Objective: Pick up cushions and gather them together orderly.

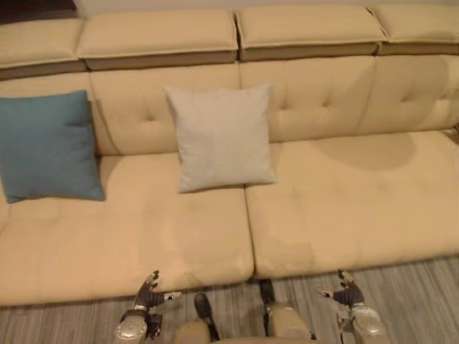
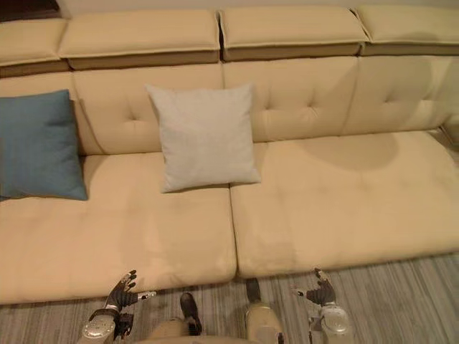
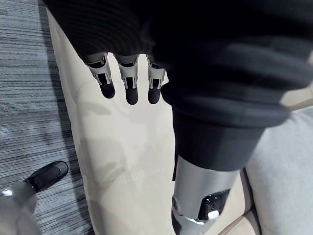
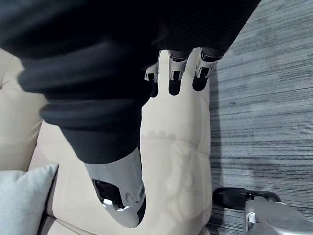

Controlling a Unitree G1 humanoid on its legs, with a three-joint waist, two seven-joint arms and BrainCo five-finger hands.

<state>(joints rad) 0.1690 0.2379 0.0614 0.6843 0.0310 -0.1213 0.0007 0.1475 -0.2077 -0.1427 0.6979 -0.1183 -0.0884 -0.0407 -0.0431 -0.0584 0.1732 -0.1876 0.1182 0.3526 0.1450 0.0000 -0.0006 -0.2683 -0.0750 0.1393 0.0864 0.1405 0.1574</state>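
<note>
1. L hand (image 1: pixel 149 292): low, over the carpet (image 1: pixel 423 287), just in front of the sofa's front edge, before the left seat pad. Its fingers (image 3: pixel 128 89) are straight and apart, thumb out to the side, w/ nothing in them.
2. R hand (image 1: pixel 348 292): same height, also over the carpet just off the front edge, before the right seat pad. Its fingers (image 4: pixel 175 81) are straight and spread, thumb apart, holding nothing.
3. Both hands are well apart from each other and from both cushions.
4. Sofa (image 1: pixel 351 208): cream, tufted backrest, two wide seat pads meeting at a seam approx. mid-view, flat headrest blocks along the back edge.
5. Grey cushion (image 1: pixel 222 136): pale, square, upright, leaning on the backrest at the back right corner of the left seat pad. Its lower right corner reaches just over the seam.
6. Blue cushion (image 1: pixel 46 147): square, upright, leaning on the backrest toward the sofa's left end, on the same seat pad.
7. The two cushions are apart, w/ bare backrest and seat between them.
</note>
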